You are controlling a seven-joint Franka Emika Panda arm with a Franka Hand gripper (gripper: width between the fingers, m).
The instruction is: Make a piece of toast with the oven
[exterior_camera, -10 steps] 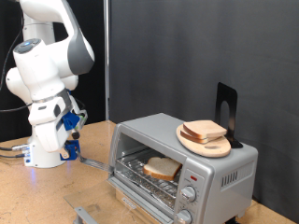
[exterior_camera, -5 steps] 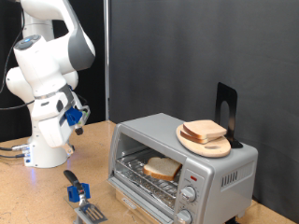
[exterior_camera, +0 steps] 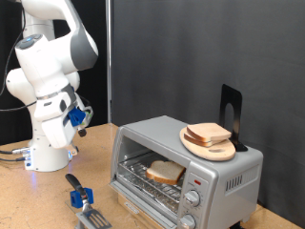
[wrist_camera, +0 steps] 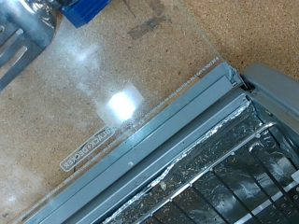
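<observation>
Since a second ago a blue-handled metal spatula (exterior_camera: pixel 81 202) has come into sight on the oven's open glass door at the exterior view's bottom, left of the oven, where only a grey edge showed before; against the half-second-old picture almost nothing differs, the white arm (exterior_camera: pixel 48 86) having drawn a touch higher near the exterior view's left. The small silver boxy toaster oven (exterior_camera: pixel 186 172) stands at the exterior view's right with its glass door (wrist_camera: pixel 112 103) folded down flat, and a single pale square slice of bread with a tan crust (exterior_camera: pixel 165 172) lies inside on the wire rack (wrist_camera: pixel 234 177). A round wooden board (exterior_camera: pixel 208 141) rests on the oven's roof with more sliced bread (exterior_camera: pixel 207 133) on it, beside a black upright stand (exterior_camera: pixel 230 114). The tool itself shows at the exterior view's left, but I cannot tell whether its fingers are wide or narrow; the wrist view looks down on the open door, the front rail and the rack, with the spatula's slotted blade (wrist_camera: pixel 19 47) at one corner. Judging from this, the loading is done and the door is not yet shut; handling the door well means pushing its free edge evenly, once it is clear of the spatula lying on top of it, so that the thin glass panel swings up without twisting.
</observation>
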